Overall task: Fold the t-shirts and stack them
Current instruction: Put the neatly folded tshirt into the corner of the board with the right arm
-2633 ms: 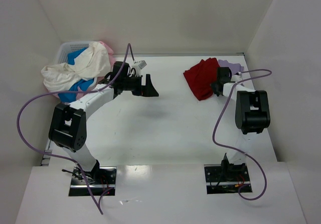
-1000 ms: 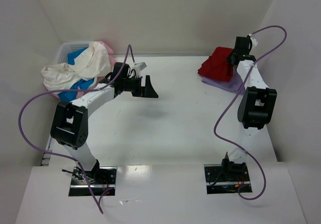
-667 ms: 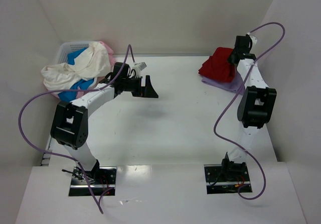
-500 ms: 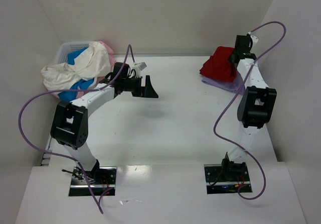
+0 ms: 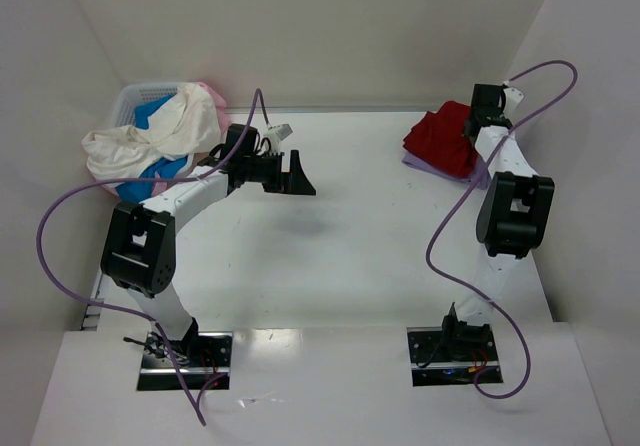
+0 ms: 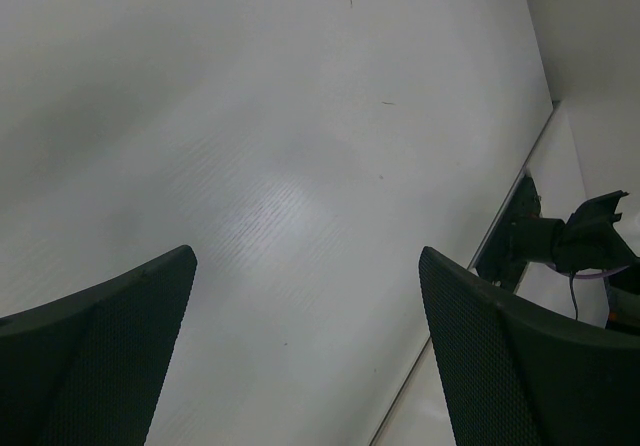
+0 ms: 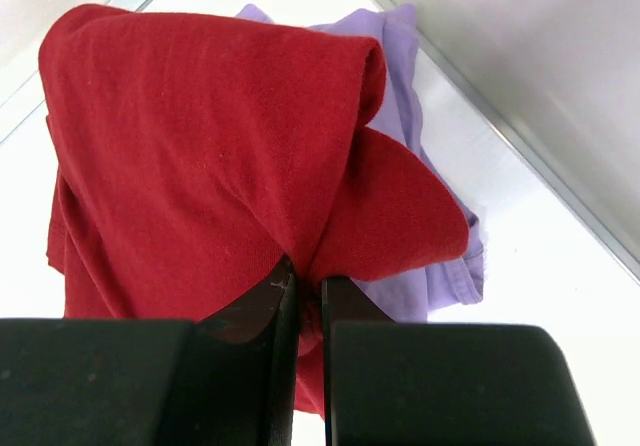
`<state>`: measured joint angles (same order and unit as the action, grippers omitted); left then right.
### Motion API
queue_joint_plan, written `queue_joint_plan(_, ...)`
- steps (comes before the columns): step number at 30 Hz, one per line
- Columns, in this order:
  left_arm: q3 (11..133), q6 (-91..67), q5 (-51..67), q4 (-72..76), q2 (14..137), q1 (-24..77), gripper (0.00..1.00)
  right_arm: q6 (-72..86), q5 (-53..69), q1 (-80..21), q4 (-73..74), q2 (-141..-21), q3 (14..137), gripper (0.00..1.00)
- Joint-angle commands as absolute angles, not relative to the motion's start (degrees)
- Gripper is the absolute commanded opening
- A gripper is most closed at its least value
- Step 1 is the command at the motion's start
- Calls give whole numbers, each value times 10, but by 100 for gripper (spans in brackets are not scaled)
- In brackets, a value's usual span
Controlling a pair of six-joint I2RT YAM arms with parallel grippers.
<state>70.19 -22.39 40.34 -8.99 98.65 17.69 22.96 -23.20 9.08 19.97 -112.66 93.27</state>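
A dark red t-shirt lies bunched on a pale lavender t-shirt at the table's far right corner. My right gripper is shut on a fold of the dark red t-shirt, with the lavender t-shirt under it. In the top view that gripper sits at the red shirt's right edge. A cream-white t-shirt drapes over the basket, with bright blue cloth and pink cloth beneath. My left gripper hovers open over bare table, nothing between its fingers.
A white lattice basket stands at the far left corner against the wall. White walls close in the table at the back and both sides. The right arm's base shows past the left gripper. Purple cables loop beside both arms.
My right gripper has drawn the dark red t-shirt a little to the right and farther back onto the lavender one. The left arm has not moved.
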Motion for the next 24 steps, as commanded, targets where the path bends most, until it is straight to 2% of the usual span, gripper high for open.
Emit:
queue_joint_plan(1,724,-207,417,-83,991,173,100,236,-259,103,152,-1113,937,9)
queue_joint_plan(12,724,-213,417,-77,997,173,100,231,-328,103,89,-1107,903,11)
queue_joint_plan(16,724,-213,417,-77,997,173,100,236,-309,123,89,-1114,897,22)
queue_joint_plan(17,724,-213,417,-77,997,173,100,243,-304,123,97,-1129,897,29)
queue_joint_plan(19,724,-213,417,-77,997,173,100,243,-297,138,105,-1136,897,33)
queue_joint_plan(22,724,-213,417,-77,997,173,100,243,-295,138,105,-1149,891,53)
queue_joint_plan(23,724,-213,417,-77,997,173,100,243,-301,138,105,-1149,886,68)
queue_joint_plan(24,724,-213,417,-77,997,173,100,243,-301,138,105,-1149,886,75)
